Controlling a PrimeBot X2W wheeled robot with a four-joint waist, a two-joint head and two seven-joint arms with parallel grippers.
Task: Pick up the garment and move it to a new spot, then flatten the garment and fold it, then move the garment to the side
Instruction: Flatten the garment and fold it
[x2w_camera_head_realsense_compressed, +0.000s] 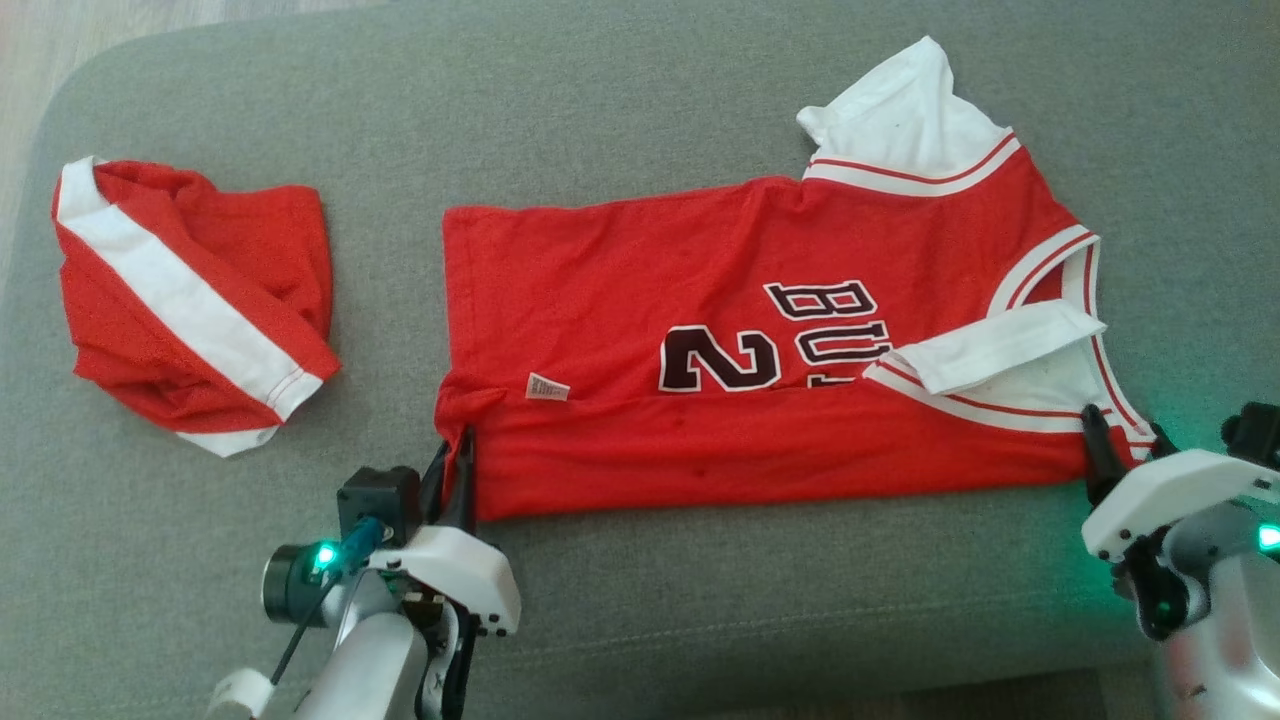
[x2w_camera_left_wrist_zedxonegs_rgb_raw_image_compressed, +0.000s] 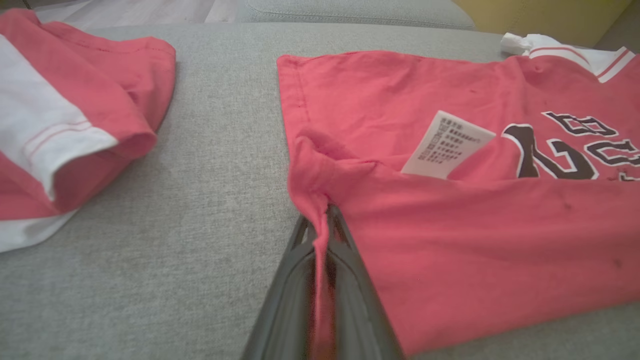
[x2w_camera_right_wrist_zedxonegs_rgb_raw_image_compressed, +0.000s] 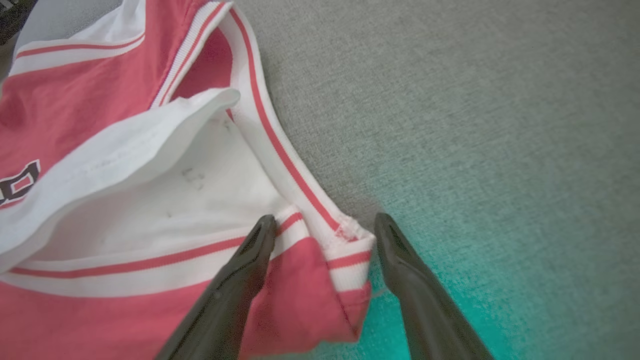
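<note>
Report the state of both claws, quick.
Left claw: shut, pinching the red jersey at its hem corner.
Right claw: open, straddling the jersey's shoulder corner, not gripping.

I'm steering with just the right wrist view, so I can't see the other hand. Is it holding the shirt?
Observer: Yes, the left gripper is shut on a bottom corner of the shirt.
Child: Anything else nearby?
Observer: Red shorts lie bunched to the shirt's left, apart from it.
Child: Is the shirt flat?
Observer: Its near edge is folded over, with a white label poking out.
</note>
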